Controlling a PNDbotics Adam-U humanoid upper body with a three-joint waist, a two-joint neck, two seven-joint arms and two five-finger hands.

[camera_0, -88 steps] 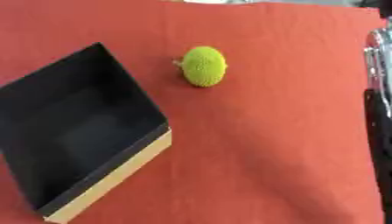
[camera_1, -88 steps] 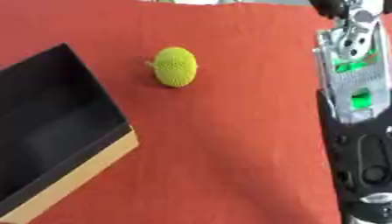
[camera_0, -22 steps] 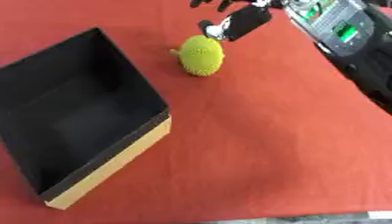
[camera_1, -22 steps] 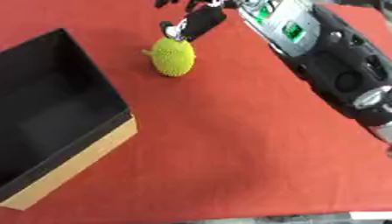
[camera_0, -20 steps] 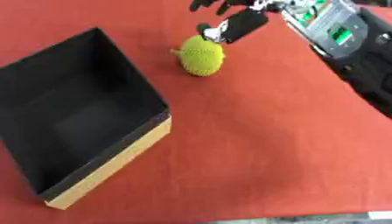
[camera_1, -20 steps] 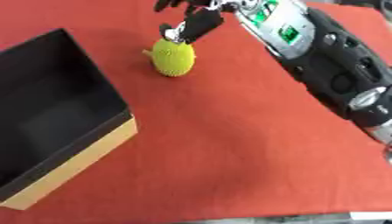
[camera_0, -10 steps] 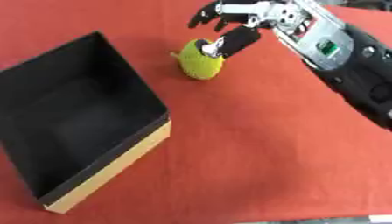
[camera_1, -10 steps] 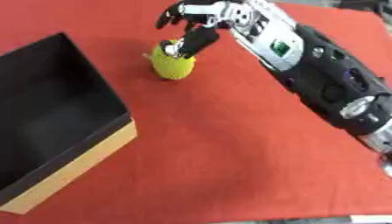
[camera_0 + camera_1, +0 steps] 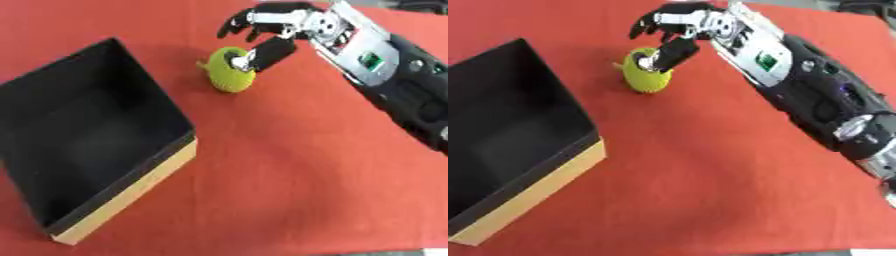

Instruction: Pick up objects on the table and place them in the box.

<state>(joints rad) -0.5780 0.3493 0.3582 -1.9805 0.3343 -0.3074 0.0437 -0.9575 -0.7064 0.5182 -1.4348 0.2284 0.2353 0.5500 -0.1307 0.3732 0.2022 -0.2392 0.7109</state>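
Red cloth (image 9: 289, 190) covers the whole table in the left eye view. A yellow-green ball (image 9: 226, 77) with a nubbly surface lies in the upper middle of the frame, on the cloth and apart from the box. The black-lined box (image 9: 131, 165), with a tan outer wall along its lower right side, fills the left half of the frame; nothing shows inside it. The right arm (image 9: 394, 85) comes in from the right edge and runs to the upper middle, a small green patch on its silver forearm panel. At its end the right hand (image 9: 278, 27) sits over the ball: the thumb reaches down and its tip hangs over the ball's top, while the fingers (image 9: 234, 22) arch above and behind the ball, curved but spread. They do not close round it.

From the right eye view the same hand (image 9: 686, 27) shows near the top centre, thumb tip over the ball (image 9: 646, 76), fingers bent over it with a gap between. The box wall (image 9: 535, 197) lies to the lower left, its near corner cut off by the frame. The left hand shows in neither view.
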